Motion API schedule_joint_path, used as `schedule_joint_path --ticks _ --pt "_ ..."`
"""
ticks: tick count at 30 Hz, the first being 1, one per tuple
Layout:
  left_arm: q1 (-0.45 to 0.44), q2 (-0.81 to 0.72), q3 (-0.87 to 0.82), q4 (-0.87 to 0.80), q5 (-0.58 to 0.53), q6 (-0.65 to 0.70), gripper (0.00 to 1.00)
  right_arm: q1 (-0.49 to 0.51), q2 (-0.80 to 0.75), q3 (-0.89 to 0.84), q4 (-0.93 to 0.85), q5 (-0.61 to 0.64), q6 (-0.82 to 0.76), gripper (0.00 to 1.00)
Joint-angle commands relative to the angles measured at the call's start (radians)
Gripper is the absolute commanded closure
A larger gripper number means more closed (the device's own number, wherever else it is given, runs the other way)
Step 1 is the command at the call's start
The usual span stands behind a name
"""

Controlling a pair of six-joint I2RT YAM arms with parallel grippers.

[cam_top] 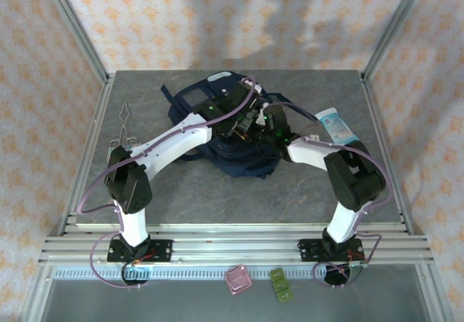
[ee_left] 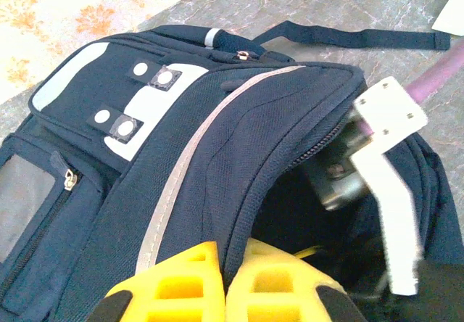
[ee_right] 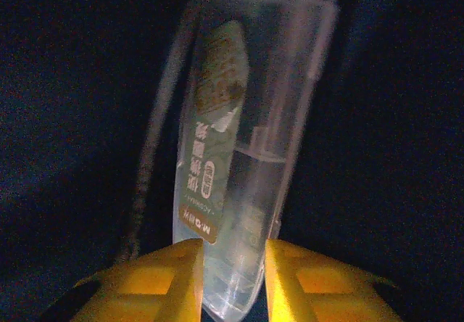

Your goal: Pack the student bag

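Evidently, student bag (ee_left: 181, 155) rim pinched open by left end effector (ee_left: 229, 267); clear case (ee_right: 232, 155) gripped inside by right end effector (ee_right: 233, 271).

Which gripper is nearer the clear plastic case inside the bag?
Right. The right gripper straddles the clear plastic case inside the student bag; the left gripper pinches the bag's opening flap.
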Motion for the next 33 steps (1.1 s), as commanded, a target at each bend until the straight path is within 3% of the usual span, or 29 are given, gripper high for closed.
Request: schedule_joint_path --ticks 1,4,7,17,24,29,33 --pt "-0.006 -0.072 0.035 0.081 0.035 -0.039 1.00 0.013 0.052 0.025 0.227 -0.048 0.110 0.73" --pt "-0.006 -0.074 0.029 0.082 0.037 -0.045 1.00 0.016 0.078 0.012 0.331 -0.048 0.151 0.73" --pt "-0.006 -0.078 0.021 0.082 0.024 -0.046 1.00 0.016 0.057 -0.008 0.292 -0.033 0.131 0.72" --pt "0.009 -0.102 -0.066 0.120 -0.022 -0.048 1.00 0.015 -0.364 -0.179 -0.272 0.269 -0.217 0.41" --pt "0.009 -0.120 -0.129 0.158 0.005 -0.079 1.00 -0.022 -0.623 -0.225 -0.599 0.525 -0.312 0.25" --pt "0.009 -0.124 -0.141 0.155 0.013 -0.084 1.00 -0.141 -0.674 -0.193 -0.856 0.742 -0.320 0.16" --pt "0.009 -0.126 -0.138 0.153 0.019 -0.085 1.00 -0.222 -0.663 -0.189 -0.911 0.799 -0.343 0.11"
